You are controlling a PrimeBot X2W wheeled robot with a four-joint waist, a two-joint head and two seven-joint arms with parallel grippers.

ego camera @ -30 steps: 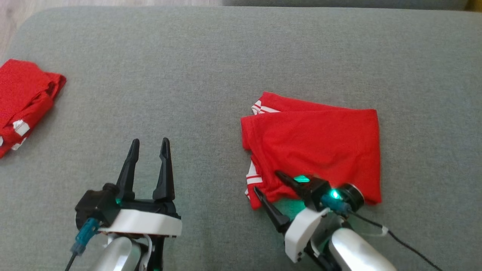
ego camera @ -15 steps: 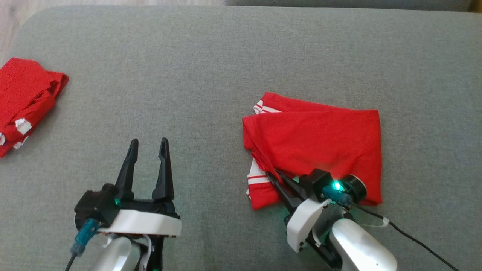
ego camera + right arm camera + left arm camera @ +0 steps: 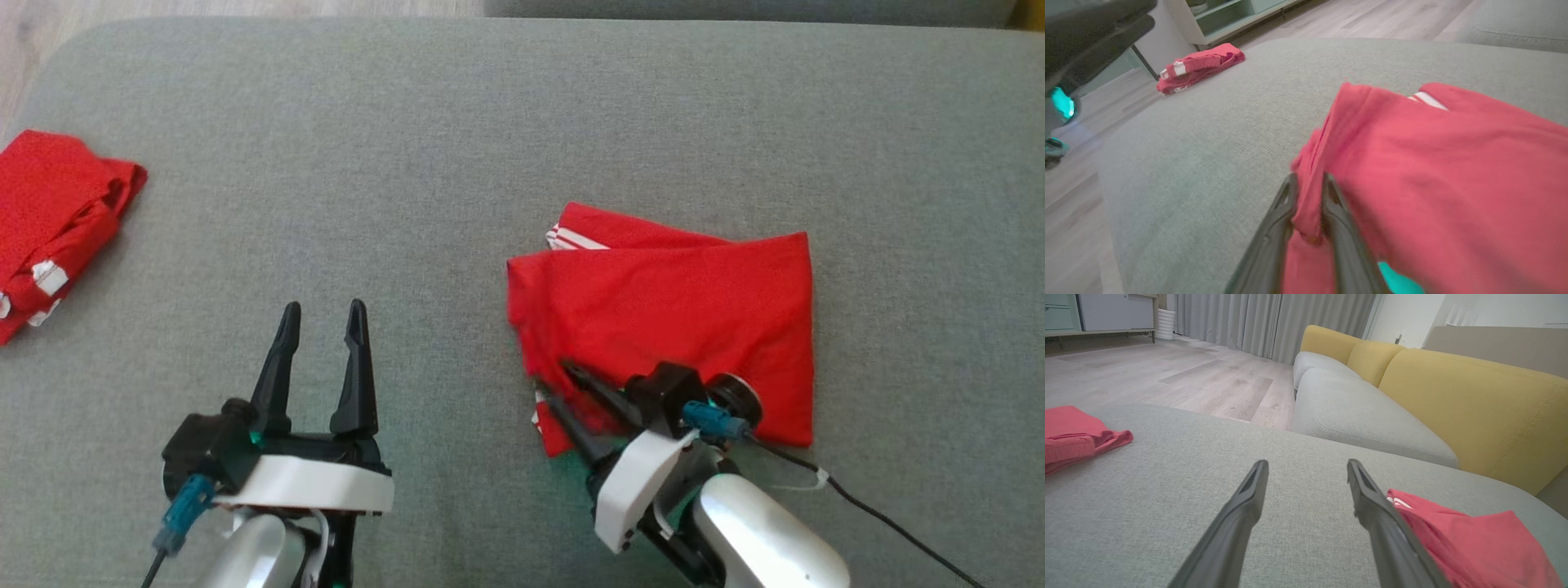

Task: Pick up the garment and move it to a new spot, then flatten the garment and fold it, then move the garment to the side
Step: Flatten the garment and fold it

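The folded red garment (image 3: 678, 318) lies on the right half of the grey cushion (image 3: 408, 147), white-striped trim showing at its left edge. The right gripper (image 3: 553, 377) pinches a fold at its near left corner (cloth bunched between the fingers). The left gripper (image 3: 323, 309) hovers with fingers spread above the cushion, well apart from a red bundle (image 3: 49, 220) at the far left.

Grey cushion (image 3: 457, 147), red garment (image 3: 678, 302) (folded), red bundle (image 3: 49, 212) leftward
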